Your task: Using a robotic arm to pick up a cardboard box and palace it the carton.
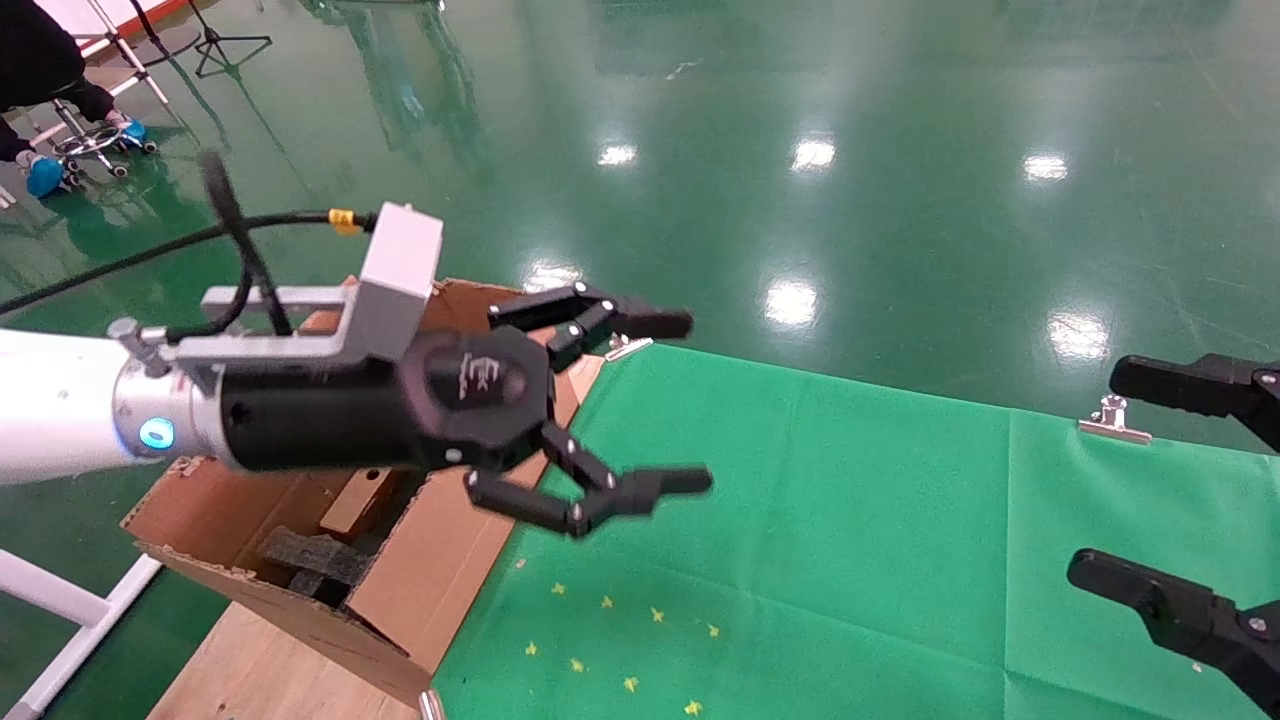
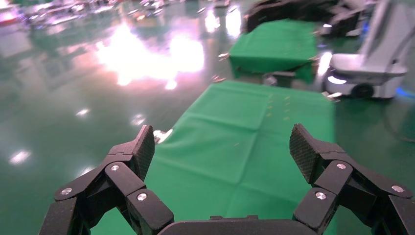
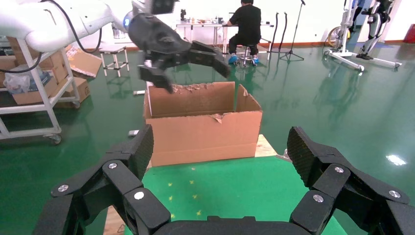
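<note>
My left arm (image 1: 60,410), white with a silver wrist and a blue light ring, reaches over the carton (image 1: 430,560). Its gripper (image 1: 697,402) is open and empty, out past the carton's near wall, over the green cloth's edge. The carton is large and brown with ragged flaps and has black foam (image 1: 310,560) inside. A brown oblong piece (image 1: 352,503) lies in it under the arm; I cannot tell whether it is the cardboard box. In the right wrist view the left gripper (image 3: 195,73) hangs above the carton (image 3: 203,129). My right gripper (image 1: 1120,475) is open and empty at the right edge.
A green cloth (image 1: 850,560) covers the table, held by metal clips (image 1: 1112,420). Yellow star marks (image 1: 620,640) lie near the carton. The carton stands on a wooden board (image 1: 250,660). A person sits far off at the back left (image 1: 40,60). Another robot (image 2: 372,63) stands beyond the table.
</note>
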Motion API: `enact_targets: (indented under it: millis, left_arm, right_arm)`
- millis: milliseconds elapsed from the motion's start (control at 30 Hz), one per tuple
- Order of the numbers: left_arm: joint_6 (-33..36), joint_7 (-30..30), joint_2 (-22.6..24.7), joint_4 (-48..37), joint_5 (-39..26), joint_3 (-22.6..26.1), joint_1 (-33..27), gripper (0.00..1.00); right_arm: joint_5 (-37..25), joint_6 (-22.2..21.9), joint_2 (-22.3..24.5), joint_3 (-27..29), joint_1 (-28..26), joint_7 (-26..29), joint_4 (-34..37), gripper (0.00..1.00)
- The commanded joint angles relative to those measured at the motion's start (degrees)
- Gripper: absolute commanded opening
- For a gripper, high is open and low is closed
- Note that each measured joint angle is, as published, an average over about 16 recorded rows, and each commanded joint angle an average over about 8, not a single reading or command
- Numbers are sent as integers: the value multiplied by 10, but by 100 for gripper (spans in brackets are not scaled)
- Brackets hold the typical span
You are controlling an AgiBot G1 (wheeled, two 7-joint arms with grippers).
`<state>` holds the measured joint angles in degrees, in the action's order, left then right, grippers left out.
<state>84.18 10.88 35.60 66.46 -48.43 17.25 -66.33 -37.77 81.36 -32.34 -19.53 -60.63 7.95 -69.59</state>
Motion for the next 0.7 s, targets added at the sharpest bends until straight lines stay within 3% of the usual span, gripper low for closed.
enact_targets:
  millis: [33, 333, 700]
  left_arm:
    - [4, 0, -1, 17, 16, -3, 12, 100]
    - [17, -1, -7, 81, 74, -14, 54, 100]
    - [18, -1, -7, 81, 76, -15, 55, 100]
  right_arm:
    - [0, 0, 0, 0, 0, 0, 0, 100]
    - [0, 0, 0, 0, 0, 0, 0, 100]
    - [0, 0, 0, 0, 0, 0, 0, 100]
